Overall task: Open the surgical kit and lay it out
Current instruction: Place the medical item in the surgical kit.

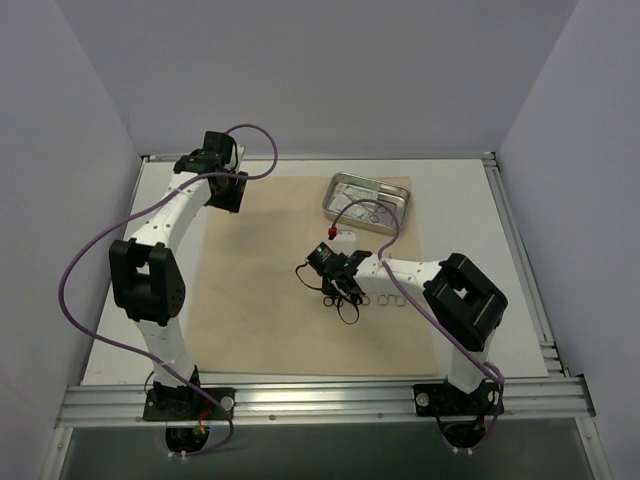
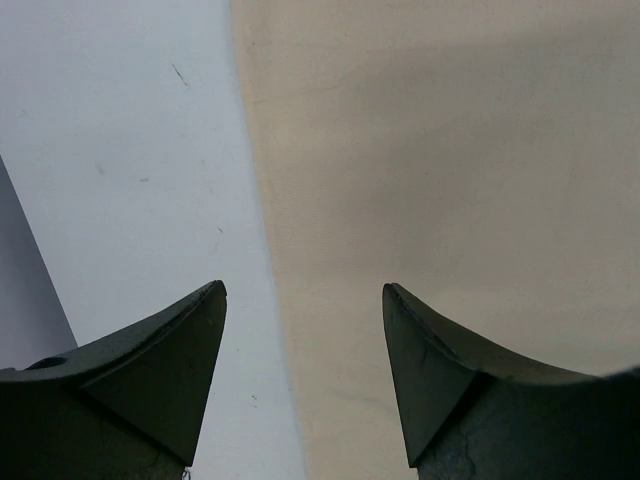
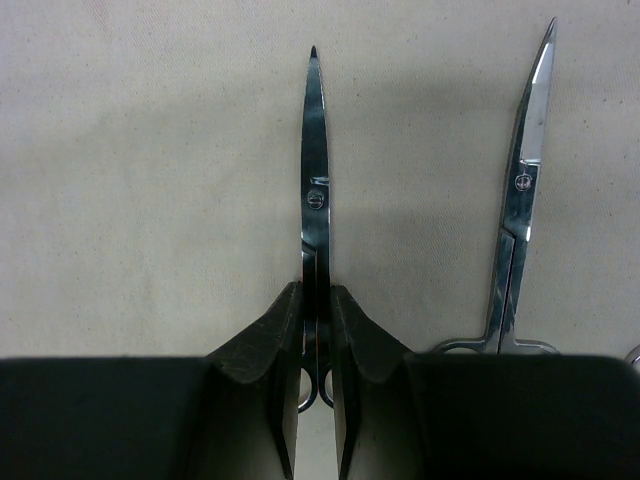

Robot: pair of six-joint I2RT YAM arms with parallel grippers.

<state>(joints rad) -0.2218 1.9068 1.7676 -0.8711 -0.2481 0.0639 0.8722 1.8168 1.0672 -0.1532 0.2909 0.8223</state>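
Note:
The beige cloth wrap (image 1: 270, 290) lies spread flat on the table. On its far right part stands the steel tray (image 1: 368, 198), with small items inside that I cannot make out. My right gripper (image 1: 340, 290) (image 3: 316, 290) is shut on slim metal scissors (image 3: 316, 180), gripping the shanks just above the finger rings, with the blades pointing away over the cloth. A second scissor-handled instrument (image 3: 520, 200) lies on the cloth just to its right. My left gripper (image 1: 200, 158) (image 2: 305, 290) hangs open and holds nothing, over the cloth's far left edge (image 2: 262, 230).
More instrument finger rings (image 1: 388, 300) lie on the cloth beside the right arm's wrist. A small white part of my right gripper shows near the tray. White table top (image 2: 130, 180) shows left of the cloth. Grey walls enclose the table on three sides.

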